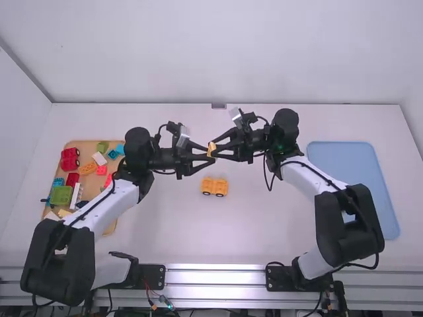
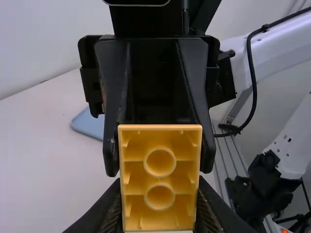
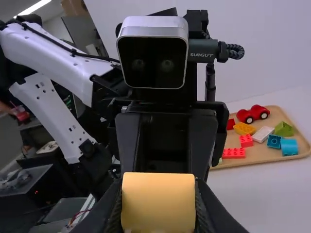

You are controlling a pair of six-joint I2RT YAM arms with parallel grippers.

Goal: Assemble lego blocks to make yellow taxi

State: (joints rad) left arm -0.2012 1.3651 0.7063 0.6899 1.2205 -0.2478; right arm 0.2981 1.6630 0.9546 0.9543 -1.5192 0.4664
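Yellow, tube-backed plastic block (image 2: 160, 177), pinched by black left gripper (image 2: 159, 206) and black right gripper (image 3: 158, 206) above white table (image 1: 165, 231), near wheeled yellow plastic base (image 1: 214, 187). Judge light, stiff, slick; grip by side walls.

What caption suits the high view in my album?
Left end effector and right end effector grip one yellow block above the table, near a wheeled base.

A robotics lab is suggested. At the high view's bottom, robot arms (image 1: 57, 261) are mounted along metal rails (image 1: 215, 277), with wires (image 1: 160, 301) between.
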